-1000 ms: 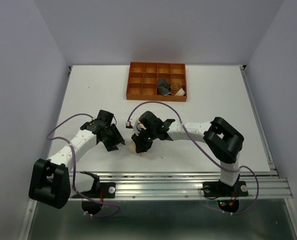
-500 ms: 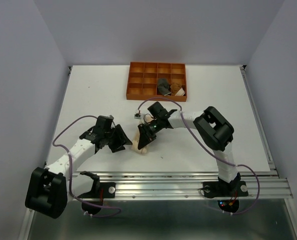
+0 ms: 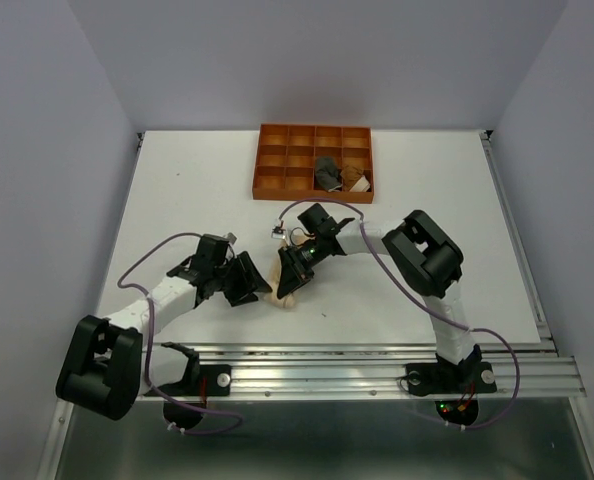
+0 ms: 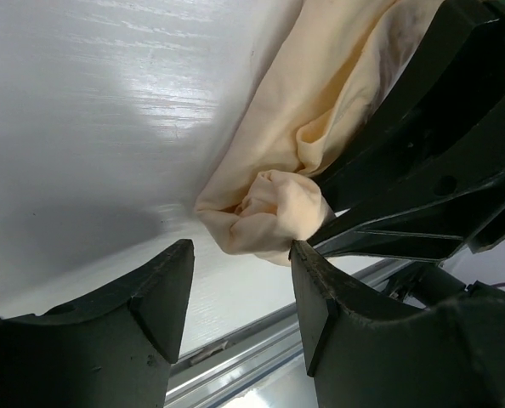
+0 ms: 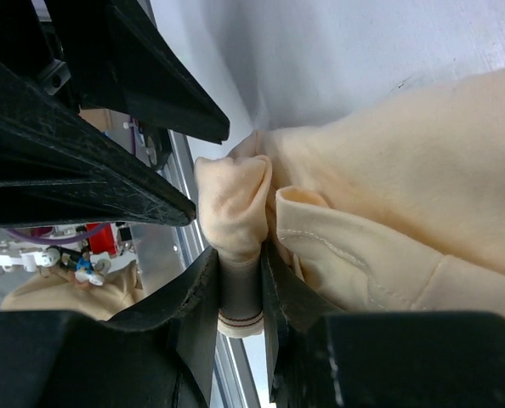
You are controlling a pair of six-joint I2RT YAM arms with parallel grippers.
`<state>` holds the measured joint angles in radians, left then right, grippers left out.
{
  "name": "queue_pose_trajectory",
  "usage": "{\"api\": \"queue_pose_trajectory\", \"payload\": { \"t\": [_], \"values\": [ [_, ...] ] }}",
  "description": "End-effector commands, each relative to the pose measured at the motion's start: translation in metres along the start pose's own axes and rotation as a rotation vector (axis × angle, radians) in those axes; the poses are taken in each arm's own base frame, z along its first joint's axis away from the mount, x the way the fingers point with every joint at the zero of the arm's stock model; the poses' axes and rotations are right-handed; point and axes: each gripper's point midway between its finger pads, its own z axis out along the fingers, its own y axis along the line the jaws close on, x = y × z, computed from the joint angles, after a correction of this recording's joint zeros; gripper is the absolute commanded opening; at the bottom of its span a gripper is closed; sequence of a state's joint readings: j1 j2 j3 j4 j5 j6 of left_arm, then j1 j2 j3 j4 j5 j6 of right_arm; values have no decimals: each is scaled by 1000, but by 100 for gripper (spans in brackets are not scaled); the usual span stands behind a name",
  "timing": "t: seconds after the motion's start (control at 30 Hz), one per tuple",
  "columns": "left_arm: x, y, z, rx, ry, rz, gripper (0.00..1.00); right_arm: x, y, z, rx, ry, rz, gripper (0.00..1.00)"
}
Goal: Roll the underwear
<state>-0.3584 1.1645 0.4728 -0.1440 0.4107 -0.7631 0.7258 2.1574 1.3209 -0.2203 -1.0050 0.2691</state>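
Centre, top view: peach underwear [image 3: 280, 299] mostly hidden beneath right gripper [image 3: 286, 285]. Upper centre, in tray [image 3: 297, 196]: dark grey underwear [image 3: 327, 174], rust-brown underwear [image 3: 356, 181], folds too small to tell.

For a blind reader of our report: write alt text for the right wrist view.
The right jaws pinch a bunched fold of peach underwear, the rest of which spreads to the right over the white table. Black parts of the left arm fill the upper left.
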Motion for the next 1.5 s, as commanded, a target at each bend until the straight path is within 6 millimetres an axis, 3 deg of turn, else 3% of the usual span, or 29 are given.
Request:
{"api": "queue_pose_trajectory", "payload": {
  "t": [0.0, 0.3, 0.63, 0.7, 0.8, 0.83, 0.87, 1.0, 1.1, 1.17, 1.2, 1.3, 1.4, 1.47],
  "values": [
    [7, 2, 7, 26, 23, 31, 60, 11, -37, 3, 106, 15, 75, 1],
    [-1, 5, 17, 16, -7, 17, 60, 17, -37, 3, 86, 31, 65, 1],
    [-4, -11, 25, 115, -27, 37, 56, 19, -44, 4, 118, 30, 70, 1],
    [0, -7, 29, 102, -12, 37, 47, 19, -44, 4, 118, 29, 69, 1],
    [4, 0, 33, 80, -1, 21, 18, 17, -41, 3, 113, 25, 54, 4],
    [5, 0, 34, 77, 5, 16, 0, 15, -39, 2, 112, 21, 43, 4],
    [6, 1, 35, 76, 15, 11, 0, 13, -38, 1, 115, 16, 34, 4],
    [2, 3, 35, 60, -8, 1, 0, 5, -33, -6, 145, -9, -17, 14],
    [1, 7, 29, 12, -17, -7, 0, -5, -29, -15, 191, -46, -80, 36],
    [-2, 11, 25, -23, -38, 0, 0, -14, -20, -20, 197, -68, -122, 41],
    [-8, 3, 20, -13, -61, 16, 0, -21, -11, -26, 201, -92, -155, 44],
    [-5, 6, 8, -63, -51, 35, 0, -32, 2, -38, 253, -137, -237, 47],
    [-8, 0, 0, -47, -81, 73, 0, -35, 10, -48, 279, -162, -311, 55],
    [-9, -2, -2, -40, -89, 82, 0, -36, 30, -50, 260, -174, -389, 56]
  ]
}}
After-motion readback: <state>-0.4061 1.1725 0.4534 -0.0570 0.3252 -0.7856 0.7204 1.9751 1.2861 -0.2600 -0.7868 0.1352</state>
